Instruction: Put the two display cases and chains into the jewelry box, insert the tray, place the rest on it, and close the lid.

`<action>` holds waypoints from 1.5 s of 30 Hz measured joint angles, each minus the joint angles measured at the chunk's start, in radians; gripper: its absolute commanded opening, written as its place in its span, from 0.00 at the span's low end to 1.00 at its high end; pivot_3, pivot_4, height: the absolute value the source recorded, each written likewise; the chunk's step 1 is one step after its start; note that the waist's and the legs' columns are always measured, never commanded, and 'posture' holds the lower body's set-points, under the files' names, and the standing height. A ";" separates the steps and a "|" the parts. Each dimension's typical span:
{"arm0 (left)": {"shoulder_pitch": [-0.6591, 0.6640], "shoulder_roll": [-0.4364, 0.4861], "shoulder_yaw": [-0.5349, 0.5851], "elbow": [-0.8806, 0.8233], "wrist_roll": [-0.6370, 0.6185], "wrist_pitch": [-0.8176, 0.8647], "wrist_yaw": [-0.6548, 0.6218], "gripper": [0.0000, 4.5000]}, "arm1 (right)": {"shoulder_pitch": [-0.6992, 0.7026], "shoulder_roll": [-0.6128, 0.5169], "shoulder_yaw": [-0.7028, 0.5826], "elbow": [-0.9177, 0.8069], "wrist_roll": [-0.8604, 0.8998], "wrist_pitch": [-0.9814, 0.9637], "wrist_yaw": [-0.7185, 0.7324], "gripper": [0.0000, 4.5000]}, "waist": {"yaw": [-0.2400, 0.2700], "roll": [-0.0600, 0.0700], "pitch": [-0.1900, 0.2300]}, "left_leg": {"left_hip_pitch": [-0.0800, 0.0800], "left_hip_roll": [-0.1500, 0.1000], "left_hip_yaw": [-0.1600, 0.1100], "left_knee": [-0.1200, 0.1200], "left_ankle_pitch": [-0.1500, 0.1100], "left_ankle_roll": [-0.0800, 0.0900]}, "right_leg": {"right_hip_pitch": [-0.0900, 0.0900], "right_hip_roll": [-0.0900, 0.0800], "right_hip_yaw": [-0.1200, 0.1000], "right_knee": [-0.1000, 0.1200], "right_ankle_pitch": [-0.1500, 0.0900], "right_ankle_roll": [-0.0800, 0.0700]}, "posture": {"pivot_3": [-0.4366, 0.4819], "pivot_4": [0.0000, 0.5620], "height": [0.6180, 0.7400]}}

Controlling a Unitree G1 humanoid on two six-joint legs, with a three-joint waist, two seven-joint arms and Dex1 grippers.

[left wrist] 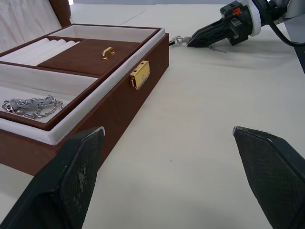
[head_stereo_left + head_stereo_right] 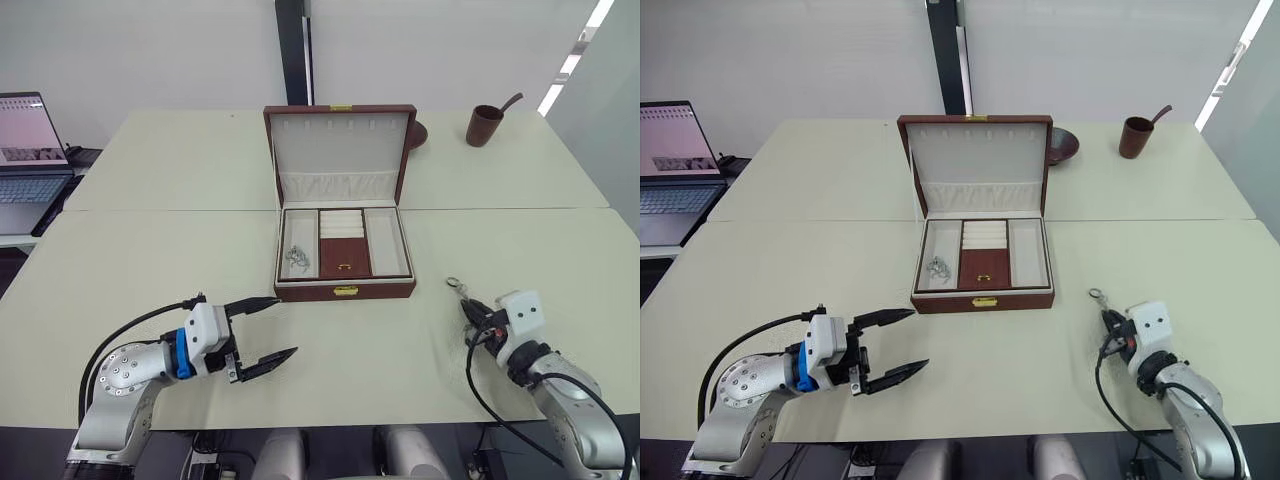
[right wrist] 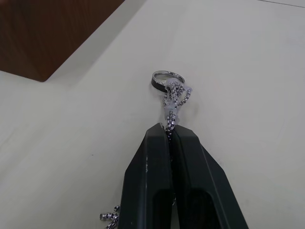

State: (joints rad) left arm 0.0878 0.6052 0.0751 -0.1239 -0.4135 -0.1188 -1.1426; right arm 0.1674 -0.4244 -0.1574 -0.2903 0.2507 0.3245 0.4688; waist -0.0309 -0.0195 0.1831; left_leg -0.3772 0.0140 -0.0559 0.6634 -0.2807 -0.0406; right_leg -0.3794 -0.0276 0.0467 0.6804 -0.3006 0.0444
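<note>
The pale, flat worktop carries the large reddish-brown wooden jewelry box, which stands in the middle with its cream-lined hinged lid upright. The shallow brown wooden tray with three cream-lined sections already sits inside, and a small heap of silver chain lies in its left section. The box looks rigid and fairly heavy; the lid I judge best pushed down from its top edge.

The left hand hovers near the box's front left corner, its black fingers spread wide and holding nothing. The right hand is low over the worktop to the right of the box, fingers pinched together on a thin silver chain with a ring end, whose ring rests on the surface. That chain looks light, limp and slippery, so it will dangle and may slide out; a pinch nearer its middle seems safer
</note>
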 measured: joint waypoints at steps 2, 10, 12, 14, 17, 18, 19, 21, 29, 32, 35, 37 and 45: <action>-0.002 -0.004 0.000 0.000 0.000 0.002 0.010 1.00 | -0.024 -0.028 -0.025 -0.008 0.036 -0.002 0.036 0.00 | -0.001 0.001 0.001 | 0.000 0.000 0.000 0.000 0.000 0.000 | 0.000 0.000 0.001 0.000 0.000 0.000 | 0.48 0.27 1.00; 0.002 -0.019 0.006 -0.002 -0.003 0.017 0.067 1.00 | -0.224 -0.083 -0.057 -0.107 0.223 0.147 0.080 0.00 | -0.002 0.001 0.001 | -0.001 0.001 -0.002 0.000 0.000 0.000 | 0.000 0.001 0.000 0.000 0.000 0.000 | 0.48 0.27 1.00; 0.012 -0.021 0.011 -0.008 -0.006 0.023 0.087 1.00 | -0.289 -0.083 -0.054 -0.136 0.261 0.207 0.060 0.00 | -0.001 0.001 0.001 | -0.001 0.000 -0.002 0.000 0.000 0.000 | -0.001 0.000 -0.001 0.000 0.000 0.000 | 0.48 0.27 1.00; 0.028 -0.026 0.022 -0.016 -0.010 0.028 0.110 1.00 | -0.352 -0.081 -0.047 -0.156 0.290 0.261 0.037 0.00 | -0.001 0.001 0.001 | -0.002 0.001 -0.003 0.000 0.000 0.000 | -0.001 0.000 -0.001 0.000 0.000 0.000 | 0.48 0.27 1.00; 0.050 -0.032 0.051 -0.036 -0.020 0.033 0.145 1.00 | -0.426 -0.068 -0.018 -0.170 0.323 0.330 0.005 0.00 | 0.000 0.001 0.001 | -0.003 0.002 -0.004 -0.001 0.000 0.000 | -0.002 -0.001 -0.003 0.000 0.000 0.000 | 0.48 0.27 1.00; 0.054 -0.033 0.055 -0.037 -0.021 0.035 0.153 1.00 | -0.438 -0.062 -0.010 -0.171 0.325 0.341 0.001 0.00 | 0.000 0.001 0.001 | -0.003 0.002 -0.004 -0.001 0.000 0.000 | -0.002 -0.001 -0.003 0.000 0.000 0.000 | 0.48 0.27 1.00; 0.066 -0.035 0.066 -0.043 -0.023 0.041 0.165 1.00 | -0.455 -0.054 0.003 -0.170 0.326 0.355 -0.006 0.00 | 0.000 0.001 0.001 | -0.004 0.002 -0.004 -0.001 0.000 0.000 | -0.003 -0.002 -0.003 0.000 0.000 0.000 | 0.48 0.27 1.00; 0.088 -0.043 0.085 -0.064 -0.027 0.050 0.192 1.00 | -0.482 -0.037 0.030 -0.168 0.324 0.370 -0.016 0.00 | 0.000 0.001 0.001 | -0.005 0.002 -0.004 -0.001 0.000 0.000 | -0.004 -0.002 -0.003 0.000 0.000 0.000 | 0.48 0.27 1.00; 0.168 -0.062 0.119 -0.143 -0.040 0.064 0.262 1.00 | -0.526 0.001 0.118 -0.085 0.269 0.369 -0.033 0.00 | 0.000 0.001 0.001 | -0.005 0.000 -0.003 -0.001 0.000 0.000 | -0.004 -0.004 -0.003 0.000 0.000 0.000 | 0.48 0.27 1.00; 0.185 -0.063 0.123 -0.159 -0.039 0.065 0.279 1.00 | -0.539 0.015 0.145 -0.059 0.240 0.360 -0.035 0.00 | 0.000 0.001 0.001 | -0.005 0.000 -0.004 -0.001 0.000 0.000 | -0.004 -0.003 -0.003 0.000 0.000 0.000 | 0.48 0.27 1.00; 0.201 -0.064 0.126 -0.170 -0.039 0.065 0.291 1.00 | -0.541 0.032 0.161 -0.043 0.224 0.353 -0.035 0.00 | 0.000 0.001 0.001 | -0.005 0.000 -0.003 -0.001 0.000 0.000 | -0.004 -0.003 -0.002 0.000 0.000 0.000 | 0.48 0.27 1.00; 0.213 -0.071 0.126 -0.187 -0.039 0.064 0.302 1.00 | -0.541 0.045 0.171 -0.024 0.210 0.347 -0.037 0.00 | 0.000 0.001 0.001 | -0.005 0.000 -0.003 -0.001 0.000 0.000 | -0.005 -0.003 -0.002 0.000 0.000 0.000 | 0.48 0.27 1.00; 0.218 -0.085 0.126 -0.204 -0.032 0.064 0.326 1.00 | -0.544 0.077 0.190 0.011 0.166 0.342 -0.056 0.00 | 0.000 0.001 0.001 | -0.005 0.000 -0.003 -0.001 0.000 0.000 | -0.005 -0.003 -0.002 0.000 0.000 0.000 | 0.48 0.27 1.00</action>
State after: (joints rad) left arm 0.3059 0.5203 0.2014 -0.3278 -0.4454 -0.0543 -0.8166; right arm -0.3768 -0.3473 0.0330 -0.2793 0.4165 0.6666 0.4130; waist -0.0314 -0.0184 0.1838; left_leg -0.3821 0.0140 -0.0591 0.6624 -0.2808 -0.0405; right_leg -0.3841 -0.0303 0.0443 0.6806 -0.3004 0.0443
